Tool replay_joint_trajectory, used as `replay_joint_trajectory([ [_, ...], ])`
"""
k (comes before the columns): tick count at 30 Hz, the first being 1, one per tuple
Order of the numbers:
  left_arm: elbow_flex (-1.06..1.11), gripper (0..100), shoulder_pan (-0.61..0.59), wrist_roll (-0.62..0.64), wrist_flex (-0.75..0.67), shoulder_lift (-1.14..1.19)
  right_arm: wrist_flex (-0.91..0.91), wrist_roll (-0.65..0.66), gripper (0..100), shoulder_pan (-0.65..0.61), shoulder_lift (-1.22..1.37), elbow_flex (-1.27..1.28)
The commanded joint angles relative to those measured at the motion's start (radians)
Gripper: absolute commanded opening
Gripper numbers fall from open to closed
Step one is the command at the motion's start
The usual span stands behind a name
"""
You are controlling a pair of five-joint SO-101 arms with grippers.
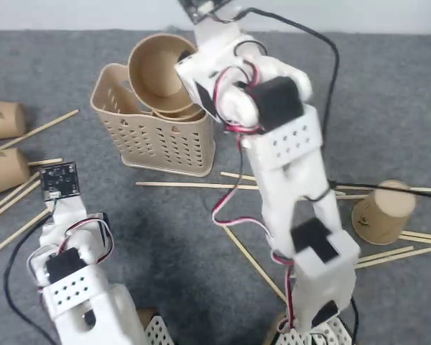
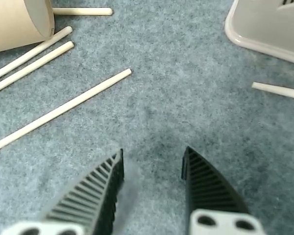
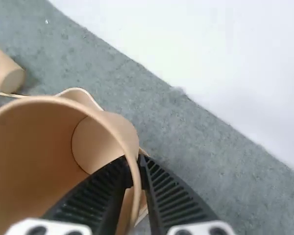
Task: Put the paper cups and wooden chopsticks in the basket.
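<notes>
High view: the right gripper [image 1: 189,59] is closed on the rim of a brown paper cup [image 1: 156,68], one finger inside the wall and one outside. The cup hangs over the beige slotted plastic basket [image 1: 154,140]. Its round mouth faces up towards the camera, and its long axis tilts with the base down towards the basket. Just below the gripper, the rim of a nested cup [image 1: 181,111] shows inside the basket. Well off from this gripper, back along its arm, a base-up cup [image 1: 384,212] sits among pale wooden chopsticks [image 1: 194,185] scattered on the grey carpet [image 1: 388,93].

Left wrist view: the left gripper [image 2: 152,159] is part open with nothing between its ridged black fingers [image 2: 105,188], hovering over the carpet. Ahead of it and to one side lies a long round chopstick [image 2: 63,110], slanting away. Beyond that are a parallel pair [image 2: 32,58] and a lying cup [image 2: 17,22]. Ahead on the other side is the smooth rounded basket corner [image 2: 264,29].

Right wrist view: the fingers clamp the held cup's thin wall, and its smooth tan interior opens beside the gripper. Far beyond lies a small cup [image 3: 2,73] on its side, with a dark mark too small to read.
</notes>
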Motion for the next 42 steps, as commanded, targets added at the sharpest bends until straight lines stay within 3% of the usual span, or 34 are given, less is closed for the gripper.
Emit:
replay_joint_trajectory([
  [1, -0.004, 19, 0.005, -0.011, -0.026, -0.017, 0.035, 0.044, 0.9, 0.024, 0.024, -0.117],
  [8, -0.004, 19, 0.006, -0.011, -0.026, -0.017, 0.160, 0.080, 0.9, 0.081, 0.033, -0.137],
  [18, -0.004, 19, 0.006, -0.011, -0.026, -0.017, 0.145, 0.133, 1.3, 0.051, 0.079, -0.106],
  [27, -0.004, 19, 0.005, -0.011, -0.026, -0.017, 0.137, 0.127, 27.0, 0.027, 0.079, -0.112],
  [39, -0.004, 19, 0.005, -0.011, -0.026, -0.017, 0.318, 0.077, 26.9, 0.027, -0.120, -0.249],
  [42, -0.004, 19, 0.005, -0.011, -0.026, -0.017, 0.323, 0.020, 20.2, 0.036, -0.189, -0.192],
])
